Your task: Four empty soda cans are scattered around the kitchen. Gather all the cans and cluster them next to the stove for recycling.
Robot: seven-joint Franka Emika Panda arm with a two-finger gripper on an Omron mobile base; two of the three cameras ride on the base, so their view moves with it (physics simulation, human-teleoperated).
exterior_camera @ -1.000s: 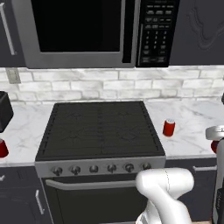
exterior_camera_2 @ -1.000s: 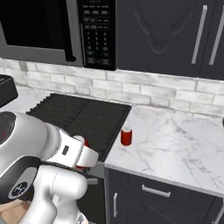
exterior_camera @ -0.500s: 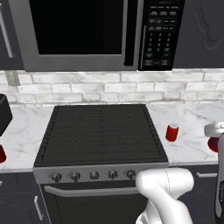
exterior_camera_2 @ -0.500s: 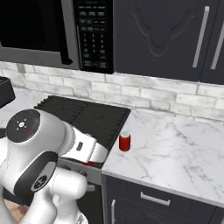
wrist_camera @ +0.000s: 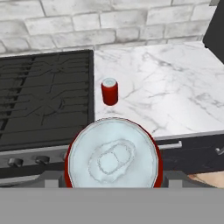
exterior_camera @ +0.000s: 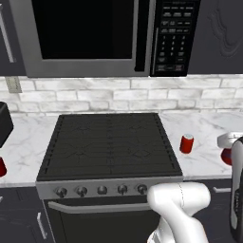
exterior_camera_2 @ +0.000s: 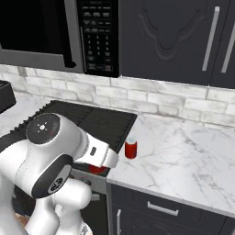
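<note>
In the hand view a red soda can with a silver top sits large at the bottom, and my gripper is shut on it, the fingertips hidden by the can. The same held can shows at the right edge of the left base view and under the arm. A second soda can stands upright on the marble counter just right of the stove. A third can peeks in at the far left edge.
A microwave hangs above the stove. A black toaster stands on the counter to the left. The marble counter stretches to the right of the standing can, below dark cabinets.
The whole scene has shifted a little in both base views, so the camera has moved. The arm has swung in the right base view. The grip on the can is unchanged.
</note>
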